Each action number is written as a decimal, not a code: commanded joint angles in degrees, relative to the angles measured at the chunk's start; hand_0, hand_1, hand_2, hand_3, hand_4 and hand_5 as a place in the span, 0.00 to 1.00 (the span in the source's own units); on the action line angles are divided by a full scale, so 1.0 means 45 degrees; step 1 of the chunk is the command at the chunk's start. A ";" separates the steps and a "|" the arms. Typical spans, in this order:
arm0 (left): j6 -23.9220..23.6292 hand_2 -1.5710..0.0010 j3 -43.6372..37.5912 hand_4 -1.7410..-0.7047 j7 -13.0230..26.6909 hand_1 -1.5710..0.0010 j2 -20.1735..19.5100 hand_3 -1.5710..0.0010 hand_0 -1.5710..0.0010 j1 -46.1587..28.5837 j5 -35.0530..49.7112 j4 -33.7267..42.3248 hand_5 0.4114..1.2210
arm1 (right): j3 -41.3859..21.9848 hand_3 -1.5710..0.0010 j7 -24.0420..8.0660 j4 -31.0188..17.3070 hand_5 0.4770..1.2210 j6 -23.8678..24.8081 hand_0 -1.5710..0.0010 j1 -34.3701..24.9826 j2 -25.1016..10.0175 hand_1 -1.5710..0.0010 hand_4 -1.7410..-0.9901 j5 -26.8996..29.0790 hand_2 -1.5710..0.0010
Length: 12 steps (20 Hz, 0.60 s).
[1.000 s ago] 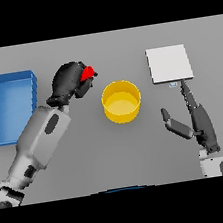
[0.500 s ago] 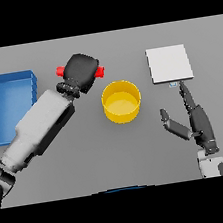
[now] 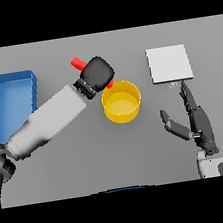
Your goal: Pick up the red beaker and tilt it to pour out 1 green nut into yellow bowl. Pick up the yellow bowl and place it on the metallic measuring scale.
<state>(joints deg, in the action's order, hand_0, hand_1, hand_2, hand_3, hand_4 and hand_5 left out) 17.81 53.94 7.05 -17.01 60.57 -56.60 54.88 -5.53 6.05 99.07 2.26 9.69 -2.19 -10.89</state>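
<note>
Pouring step. The left robot hand (image 3: 97, 74) is curled round the red beaker (image 3: 78, 63), holding it lifted and tilted over the far-left rim of the yellow bowl (image 3: 121, 101), which sits at mid-tabletop. One red end shows above the robot hand and a sliver below it, beside the bowl's rim; which end is the mouth cannot be told, and no green nut is visible. The right robot hand (image 3: 198, 123) rests idle toward the near right edge, fingers straight and spread. The metallic measuring scale (image 3: 169, 64) lies toward the far right, a blue tray (image 3: 11, 98) at the left edge. To pour well, the beaker's mouth should probably stay inside the rim and the tilt increase slowly, so that a single nut drops.
</note>
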 commanded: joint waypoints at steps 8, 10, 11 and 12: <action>0.0188 0.00 0.1895 0.00 -0.0757 0.00 0.0385 0.01 0.00 0.1611 -0.1217 -0.1232 1.00 | -0.0056 1.00 -0.0228 0.0093 0.16 0.0385 1.00 0.0088 0.0003 1.00 0.62 -0.0507 1.00; 0.0444 0.00 0.2387 0.00 -0.0952 0.00 0.0450 0.00 0.00 0.1906 -0.1447 -0.1472 1.00 | -0.0097 1.00 -0.0295 0.0041 0.15 0.0406 1.00 -0.0005 -0.0016 1.00 0.64 -0.0620 1.00; 0.0585 0.00 0.2606 0.00 -0.1055 0.00 0.0516 0.00 0.00 0.2137 -0.1566 -0.1646 1.00 | -0.0147 1.00 -0.0183 0.0050 0.14 0.0549 1.00 0.0049 -0.0013 1.00 0.65 -0.0840 1.00; 0.0838 0.00 0.2798 0.00 -0.1120 0.00 0.0557 0.00 0.00 0.2411 -0.1662 -0.1722 1.00 | -0.0148 1.00 -0.0173 0.0021 0.14 0.0561 1.00 0.0038 -0.0029 1.00 0.67 -0.0878 1.00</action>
<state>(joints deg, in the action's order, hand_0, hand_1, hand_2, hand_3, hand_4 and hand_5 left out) 21.60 66.52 2.02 -14.51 71.45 -63.99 47.15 -6.20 5.25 99.16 4.79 9.86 -2.32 -14.83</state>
